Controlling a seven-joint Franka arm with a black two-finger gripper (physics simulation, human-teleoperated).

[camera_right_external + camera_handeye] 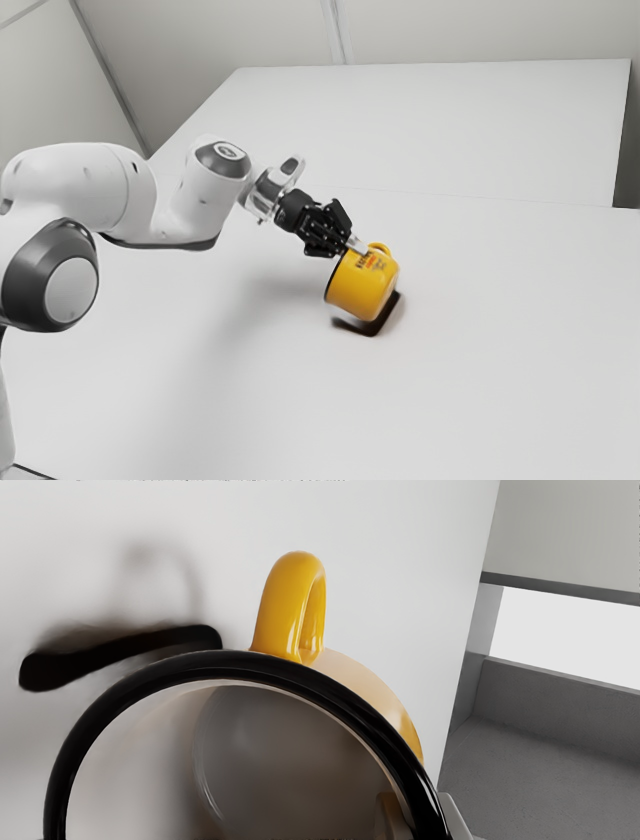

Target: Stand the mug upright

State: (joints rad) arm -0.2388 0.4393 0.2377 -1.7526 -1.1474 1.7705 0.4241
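Observation:
The gripper [352, 246] is at the upper side of the yellow mug [362, 285] in the exterior view, shut on the mug's wall near its rim. Tilted, the mug has its opening facing back toward the arm and its handle uppermost. A dark shadow lies under it on the table. The wrist view looks into the open mouth of the mug [295, 602], past its black rim. There the gripper [422, 812] has one fingertip outside the rim and the other inside the mug.
The white table [480, 370] extends around the mug on all sides. A seam crosses it behind the arm, and pale walls [450, 30] stand beyond its far edge. Past the table edge, the wrist view has a grey floor [540, 770].

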